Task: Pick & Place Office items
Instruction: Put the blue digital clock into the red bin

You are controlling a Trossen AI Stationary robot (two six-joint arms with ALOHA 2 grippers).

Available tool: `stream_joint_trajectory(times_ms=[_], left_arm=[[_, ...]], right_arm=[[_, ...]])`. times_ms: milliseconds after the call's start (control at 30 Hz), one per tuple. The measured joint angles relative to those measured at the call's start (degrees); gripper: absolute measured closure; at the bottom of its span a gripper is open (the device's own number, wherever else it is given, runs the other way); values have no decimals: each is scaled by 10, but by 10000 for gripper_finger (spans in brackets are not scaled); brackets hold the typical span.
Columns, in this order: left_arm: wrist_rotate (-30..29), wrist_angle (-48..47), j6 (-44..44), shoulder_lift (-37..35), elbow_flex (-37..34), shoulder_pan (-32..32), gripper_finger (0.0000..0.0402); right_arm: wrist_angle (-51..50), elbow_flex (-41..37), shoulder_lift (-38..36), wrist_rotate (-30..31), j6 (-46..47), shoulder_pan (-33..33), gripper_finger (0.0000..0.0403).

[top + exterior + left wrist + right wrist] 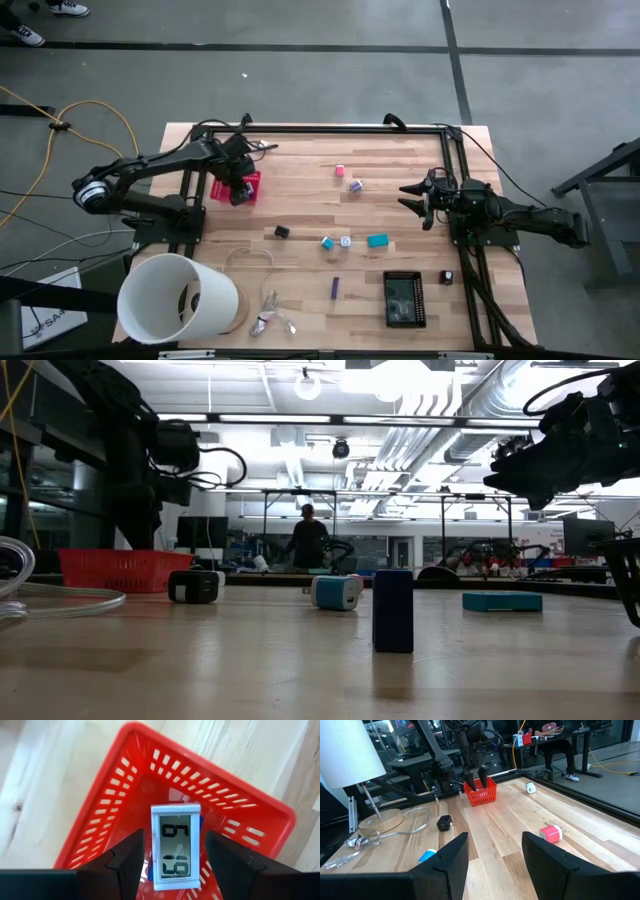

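Note:
My left gripper [240,190] hangs open over the red basket [250,187] at the table's left. In the left wrist view a small white display [176,846] sits inside the basket [125,795] between my fingers, with a gap on each side and something blue under it. My right gripper [421,201] is open at the table's right side, touching nothing. Office items lie on the wood: a pink piece [340,171], a purple-white piece [355,185], a black block [282,231], a blue piece [327,243], a white piece [346,241], a teal block [377,240] and a purple block [335,287].
A big white-shaded lamp stands at the near left corner, with a pale wire loop [250,258] and a silvery clump [270,320] beside it. A black tray [404,298] and a small black piece [447,277] sit near right. A black frame [330,128] borders the far edge.

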Motion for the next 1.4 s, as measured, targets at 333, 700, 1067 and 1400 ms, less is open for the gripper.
stream_joint_trajectory(times_ms=[333, 700, 1067, 1400], left_arm=[[0, 16, -2, -70, 0, 0, 201], [2, 127, 52, -89, 0, -52, 201], [-13, 235, 49, -67, 0, -127, 201], [-13, 323, -9, 0, 0, -167, 201]], right_arm=[[0, 0, 0, 0, 0, 0, 231], [0, 0, 0, 0, 0, 0, 231], [0, 0, 0, 0, 0, 0, 231], [0, 0, 0, 0, 0, 0, 231]])
